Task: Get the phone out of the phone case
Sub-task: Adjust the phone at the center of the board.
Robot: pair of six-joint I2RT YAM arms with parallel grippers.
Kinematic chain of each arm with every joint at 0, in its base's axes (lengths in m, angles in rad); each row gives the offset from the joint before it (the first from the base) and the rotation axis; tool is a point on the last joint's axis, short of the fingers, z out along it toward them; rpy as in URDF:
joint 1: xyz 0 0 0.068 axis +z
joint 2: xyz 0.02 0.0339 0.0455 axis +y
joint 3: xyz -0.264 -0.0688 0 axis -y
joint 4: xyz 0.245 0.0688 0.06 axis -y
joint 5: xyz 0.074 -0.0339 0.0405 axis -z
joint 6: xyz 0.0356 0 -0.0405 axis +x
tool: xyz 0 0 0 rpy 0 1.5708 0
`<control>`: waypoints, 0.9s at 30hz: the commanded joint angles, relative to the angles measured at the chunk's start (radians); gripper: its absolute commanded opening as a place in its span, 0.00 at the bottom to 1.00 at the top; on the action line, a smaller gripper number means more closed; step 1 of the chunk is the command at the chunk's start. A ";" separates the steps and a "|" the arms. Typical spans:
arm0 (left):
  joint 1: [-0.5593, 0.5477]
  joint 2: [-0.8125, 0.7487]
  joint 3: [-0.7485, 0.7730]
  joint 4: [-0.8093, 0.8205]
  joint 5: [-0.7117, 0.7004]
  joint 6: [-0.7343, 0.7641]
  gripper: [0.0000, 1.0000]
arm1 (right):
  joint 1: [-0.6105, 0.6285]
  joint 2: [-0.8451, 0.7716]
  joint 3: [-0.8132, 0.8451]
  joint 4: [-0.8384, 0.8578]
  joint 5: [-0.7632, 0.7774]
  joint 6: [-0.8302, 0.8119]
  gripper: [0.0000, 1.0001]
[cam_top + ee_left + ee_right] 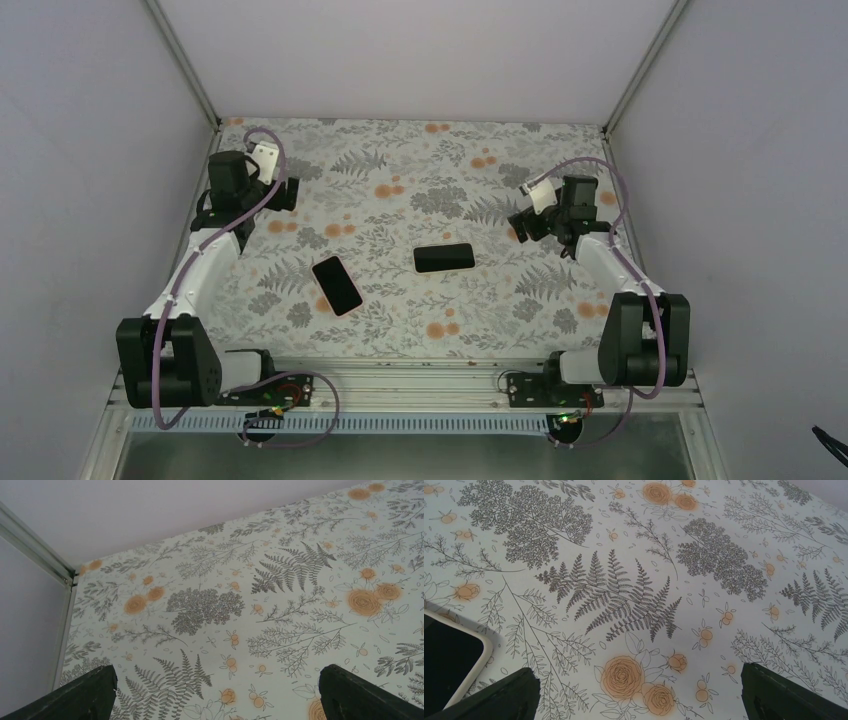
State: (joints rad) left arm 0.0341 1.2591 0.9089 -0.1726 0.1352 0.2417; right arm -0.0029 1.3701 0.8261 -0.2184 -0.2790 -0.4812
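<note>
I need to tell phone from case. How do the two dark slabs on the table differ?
Pose: the left slab lies diagonally, the right slab almost crosswise. Place: the left slab sits nearer the near edge of the table, the right slab nearer its middle. Both are flat, dark, round-cornered and lying free; which is the case cannot be told.
</note>
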 commanded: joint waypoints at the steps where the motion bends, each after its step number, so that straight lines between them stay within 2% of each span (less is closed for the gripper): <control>1: -0.005 -0.036 -0.010 0.011 0.001 0.024 1.00 | -0.009 0.000 0.017 -0.020 -0.005 -0.041 1.00; 10: -0.006 -0.076 -0.061 0.056 -0.023 0.097 1.00 | 0.013 0.017 0.002 -0.022 0.127 -0.122 1.00; 12: -0.005 -0.102 -0.078 0.081 -0.036 0.108 1.00 | 0.058 -0.011 -0.017 -0.092 0.112 -0.190 1.00; 15: -0.005 -0.110 -0.080 0.082 -0.028 0.118 1.00 | 0.198 -0.057 -0.042 -0.212 0.076 -0.276 0.92; 18: -0.005 -0.090 -0.068 0.067 -0.018 0.121 1.00 | 0.352 -0.071 -0.037 -0.280 0.083 -0.267 0.78; 20: -0.005 -0.079 -0.065 0.063 -0.021 0.121 1.00 | 0.437 -0.057 -0.020 -0.312 0.079 -0.245 0.63; 22: -0.005 -0.072 -0.070 0.063 -0.024 0.126 1.00 | 0.537 -0.015 0.000 -0.334 0.105 -0.221 0.41; 24: -0.005 -0.070 -0.085 0.071 -0.028 0.129 1.00 | 0.630 0.048 0.019 -0.347 0.160 -0.197 0.11; 25: -0.005 -0.071 -0.088 0.074 -0.030 0.131 1.00 | 0.667 0.086 0.033 -0.347 0.183 -0.187 0.04; 27: -0.005 -0.067 -0.091 0.075 -0.032 0.130 1.00 | 0.724 0.163 0.057 -0.342 0.206 -0.177 0.04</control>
State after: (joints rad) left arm 0.0341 1.1847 0.8314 -0.1272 0.1112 0.3584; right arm 0.6235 1.4162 0.8341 -0.5182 -0.1509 -0.6914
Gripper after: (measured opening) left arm 0.999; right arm 0.053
